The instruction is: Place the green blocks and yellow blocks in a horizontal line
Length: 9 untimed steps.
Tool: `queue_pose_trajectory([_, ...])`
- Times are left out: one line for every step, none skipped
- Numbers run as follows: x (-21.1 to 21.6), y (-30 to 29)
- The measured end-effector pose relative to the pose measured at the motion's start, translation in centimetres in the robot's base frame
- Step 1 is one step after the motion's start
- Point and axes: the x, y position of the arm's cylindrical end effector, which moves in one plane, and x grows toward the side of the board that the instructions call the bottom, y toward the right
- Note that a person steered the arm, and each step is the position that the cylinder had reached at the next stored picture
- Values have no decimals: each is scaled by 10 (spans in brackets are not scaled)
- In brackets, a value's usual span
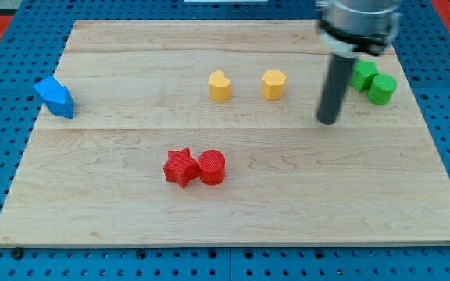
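While my tip (328, 120) sits left of green blocks (373, 82), nothing contains anything.

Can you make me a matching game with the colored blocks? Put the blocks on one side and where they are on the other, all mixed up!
Blocks:
1. blue block
2. red star
3. yellow heart
4. green cylinder

Places:
A. just left of the red cylinder, touching it
B. far right, to the right of my tip
C. on the board's left edge
D. left of the yellow hexagon, apart from it

Pairs: 1-C, 2-A, 3-D, 4-B
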Motion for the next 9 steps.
queue_pose_trajectory([0, 73])
queue_pose_trajectory([-17, 114])
queue_pose_trajectory([-52, 115])
queue_pose_trajectory([-63, 115])
queue_pose_trajectory([-83, 107])
queue_pose_trajectory([-83, 64])
queue_pose_trajectory([-89, 28])
queue_pose_trajectory([-110, 52])
queue_pose_trajectory([-137, 38])
